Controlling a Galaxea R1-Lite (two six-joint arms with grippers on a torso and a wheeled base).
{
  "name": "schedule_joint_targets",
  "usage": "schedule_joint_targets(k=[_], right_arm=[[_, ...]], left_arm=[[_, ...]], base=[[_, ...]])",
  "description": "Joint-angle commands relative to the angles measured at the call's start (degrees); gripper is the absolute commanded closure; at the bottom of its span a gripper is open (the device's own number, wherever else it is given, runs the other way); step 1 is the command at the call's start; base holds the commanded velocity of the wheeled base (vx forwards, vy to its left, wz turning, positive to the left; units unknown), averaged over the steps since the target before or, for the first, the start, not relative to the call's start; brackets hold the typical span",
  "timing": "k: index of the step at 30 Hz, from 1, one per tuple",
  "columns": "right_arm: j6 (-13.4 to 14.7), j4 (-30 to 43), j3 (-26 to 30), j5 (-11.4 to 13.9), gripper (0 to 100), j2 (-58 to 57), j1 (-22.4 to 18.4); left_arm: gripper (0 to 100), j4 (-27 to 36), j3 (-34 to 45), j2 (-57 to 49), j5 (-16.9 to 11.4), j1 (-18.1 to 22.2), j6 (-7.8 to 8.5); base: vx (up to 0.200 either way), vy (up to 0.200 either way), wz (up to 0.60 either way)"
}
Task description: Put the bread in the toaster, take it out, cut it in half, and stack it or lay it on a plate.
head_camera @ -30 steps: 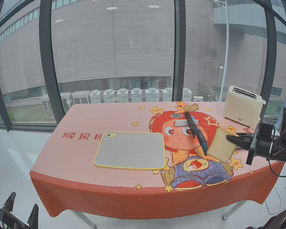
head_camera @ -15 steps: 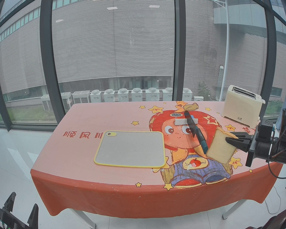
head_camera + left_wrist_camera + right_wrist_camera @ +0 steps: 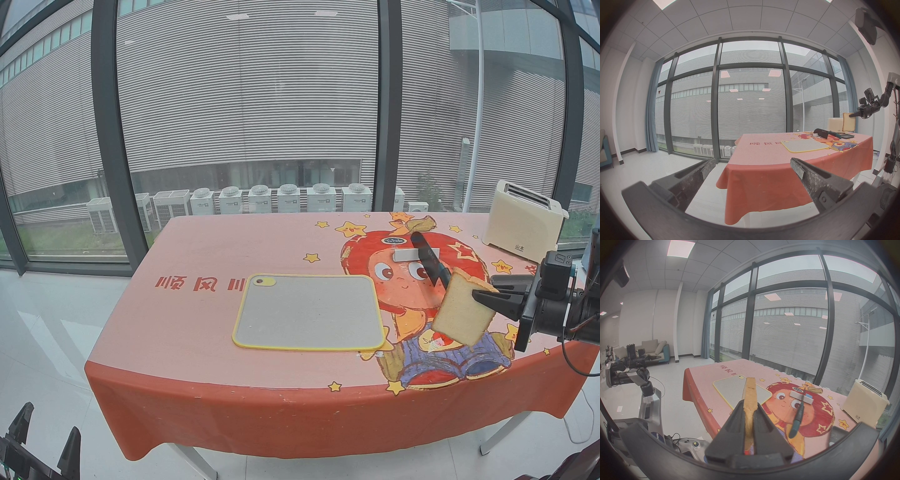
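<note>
One bread slice (image 3: 464,309) hangs above the table (image 3: 187,325) at its right front, clamped in our right gripper (image 3: 484,294), with the toaster (image 3: 525,220) behind. Our left gripper (image 3: 752,163) stands wide apart, holding nothing.

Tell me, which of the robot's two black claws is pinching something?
The right gripper: its fingers are shut on the edge of the tan square bread slice, held upright above the table. The left gripper is open and empty.
</note>
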Motion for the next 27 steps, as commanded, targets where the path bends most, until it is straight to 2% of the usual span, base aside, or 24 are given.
schedule_joint_targets(k=[1, 5, 10, 15, 27], right_arm=[[0.04, 0.00, 0.00, 0.00, 100, 0.03, 0.23], [0.04, 0.00, 0.00, -0.08, 100, 0.03, 0.23], [0.48, 0.00, 0.26, -2.98, 100, 0.12, 1.72], [0.48, 0.00, 0.44, -4.65, 100, 0.12, 1.81], [0.48, 0.00, 1.49, -4.83, 100, -0.50, 1.90]], left_arm=[[0, -0.01, 1.01, 0.08, -0.04, 0.02, 0.04], [0, -0.01, 1.01, 0.08, -0.04, 0.02, 0.04], [0, -0.01, 1.01, 0.08, -0.22, 0.02, 0.04], [0, -0.01, 1.01, 0.08, -0.22, 0.02, -0.05], [0, -0.01, 1.01, 0.08, -0.22, 0.02, -0.05]], base=[[0.000, 0.000, 0.00], [0.000, 0.000, 0.00], [0.000, 0.000, 0.00], [0.000, 0.000, 0.00], [0.000, 0.000, 0.00]])
